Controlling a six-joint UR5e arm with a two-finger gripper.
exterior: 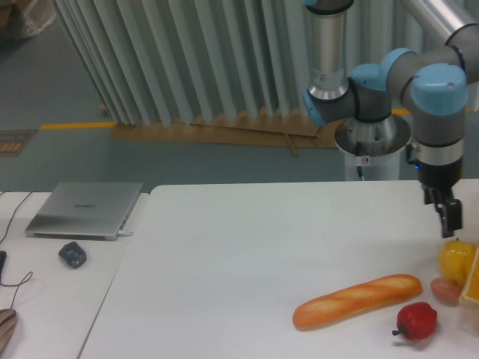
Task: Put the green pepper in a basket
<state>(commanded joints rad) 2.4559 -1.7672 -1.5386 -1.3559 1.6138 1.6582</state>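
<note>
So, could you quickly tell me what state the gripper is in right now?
Gripper: empty, hanging well above the table; whether it is open or closed cannot be told from this view.

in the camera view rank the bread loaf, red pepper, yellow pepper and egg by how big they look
1. bread loaf, clearly largest.
2-3. red pepper and yellow pepper look alike; the yellow one is partly hidden by the basket rim, so no ranking.
4. egg, smallest.

Basket [473, 278] cut off at rt edge — only rim visible.
</note>
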